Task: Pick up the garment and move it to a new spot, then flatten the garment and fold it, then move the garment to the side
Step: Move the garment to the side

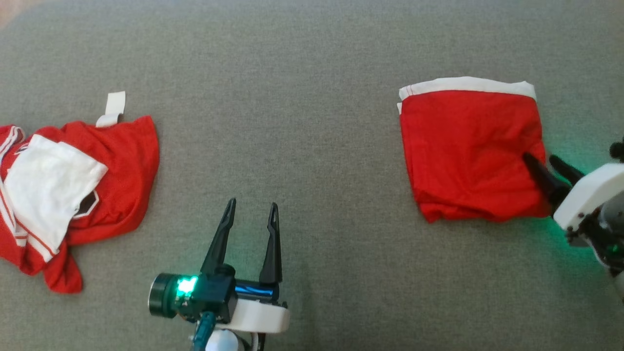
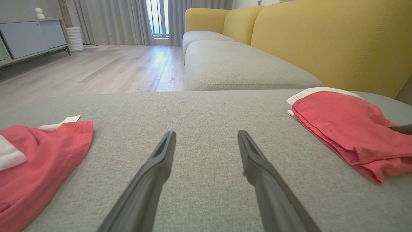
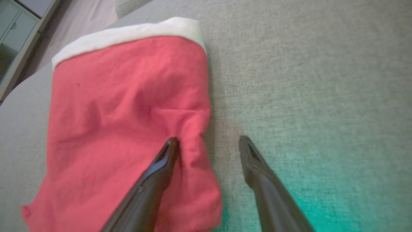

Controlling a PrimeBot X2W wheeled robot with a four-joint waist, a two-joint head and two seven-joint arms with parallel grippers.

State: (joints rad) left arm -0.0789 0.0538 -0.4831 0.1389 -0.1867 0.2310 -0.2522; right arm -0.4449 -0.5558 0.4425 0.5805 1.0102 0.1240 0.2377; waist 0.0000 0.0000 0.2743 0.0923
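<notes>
- We see the folded garment [image 1: 468,151], red with a white band along its far edge, lying flat on the grey cushion [image 1: 302,122], to the right of the head view.
- Our right gripper [image 1: 540,158] stands wide open at the garment's right edge, near its front corner, and has hold of nothing.
- In the right wrist view one finger [image 3: 161,167] lies on the red cloth, which puckers a little at its tip; the other is over bare cushion just beside the edge.
- Our left gripper [image 1: 253,204] is wide open too and empty, over bare cushion between the two cloths and well apart from both.
- A crumpled garment [image 1: 112,165], red and white, lies at the left edge of the cushion.
- A yellow sofa back [image 2: 322,42] rises behind the cushion in the left wrist view.
</notes>
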